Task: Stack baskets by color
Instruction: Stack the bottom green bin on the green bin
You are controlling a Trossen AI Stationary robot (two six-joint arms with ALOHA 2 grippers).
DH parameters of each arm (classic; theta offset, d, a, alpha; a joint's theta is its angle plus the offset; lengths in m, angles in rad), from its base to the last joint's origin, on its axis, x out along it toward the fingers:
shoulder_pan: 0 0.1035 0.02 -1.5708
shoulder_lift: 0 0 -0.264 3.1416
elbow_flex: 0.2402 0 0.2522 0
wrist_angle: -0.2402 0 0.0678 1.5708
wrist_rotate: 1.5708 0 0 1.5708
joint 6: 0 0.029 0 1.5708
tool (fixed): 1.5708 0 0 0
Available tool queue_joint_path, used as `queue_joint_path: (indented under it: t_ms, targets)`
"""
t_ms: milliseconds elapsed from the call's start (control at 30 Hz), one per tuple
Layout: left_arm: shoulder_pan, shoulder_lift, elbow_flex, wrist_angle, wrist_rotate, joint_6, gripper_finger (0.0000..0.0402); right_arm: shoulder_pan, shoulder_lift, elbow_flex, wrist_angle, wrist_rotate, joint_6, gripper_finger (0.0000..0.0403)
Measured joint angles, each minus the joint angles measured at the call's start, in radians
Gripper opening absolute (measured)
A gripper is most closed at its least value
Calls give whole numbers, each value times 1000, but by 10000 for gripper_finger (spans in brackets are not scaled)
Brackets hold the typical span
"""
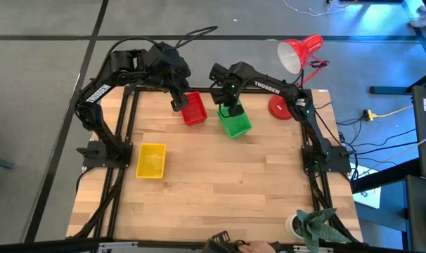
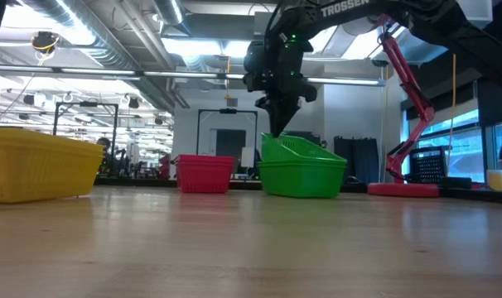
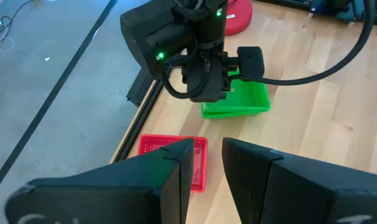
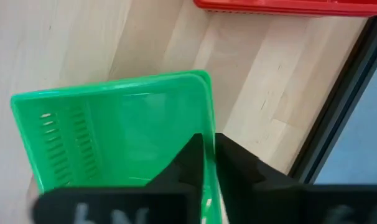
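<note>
An upper green basket [image 2: 305, 151] lies tilted in a lower green basket [image 2: 302, 179] at the table's far middle. My right gripper [image 4: 209, 163] comes down on the upper basket's far end [image 1: 230, 111]. A red basket [image 1: 194, 109] sits on the table left of the green ones. My left gripper [image 3: 208, 167] hovers open above the red basket [image 3: 198, 163], with nothing between its fingers. A yellow basket [image 1: 151, 160] rests flat on the table at the left. My right gripper holds the upper green basket by the rim of one end wall [image 4: 208, 144]. One finger [image 4: 187, 163] is inside the basket and the other outside. The fingers come from above, pointing down. The held end [image 2: 272, 139] stands raised; the other end rests in the lower green basket.
A red desk lamp [image 1: 299, 55] with a round base [image 1: 280, 106] stands at the far right corner. Black frame rails [image 1: 118, 140] run along the table's left and right sides. A greenish cloth [image 1: 318, 225] lies at the near right corner. The near half of the table [image 1: 227, 190] is bare wood.
</note>
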State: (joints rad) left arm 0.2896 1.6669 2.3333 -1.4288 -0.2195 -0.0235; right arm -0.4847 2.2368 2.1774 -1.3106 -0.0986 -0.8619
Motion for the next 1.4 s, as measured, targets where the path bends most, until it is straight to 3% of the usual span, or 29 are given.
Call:
queue_joint_path:
  t_ms: [133,333,600,833,1167,1400]
  targets:
    - [0,0,0,0,0,0,77,-1,0,0,-3,0,-1,10]
    - [0,0,0,0,0,0,77,-1,0,0,-16,-9,8,5]
    - [0,0,0,0,0,0,77,-1,0,-1,-13,-121,11,30]
    - [0,0,0,0,0,0,77,3,-2,-1,-11,-121,23,57]
    - [0,0,0,0,0,0,77,29,-12,61,-27,-60,74,57]
    - [0,0,0,0,0,0,77,27,-15,78,4,-55,153,19]
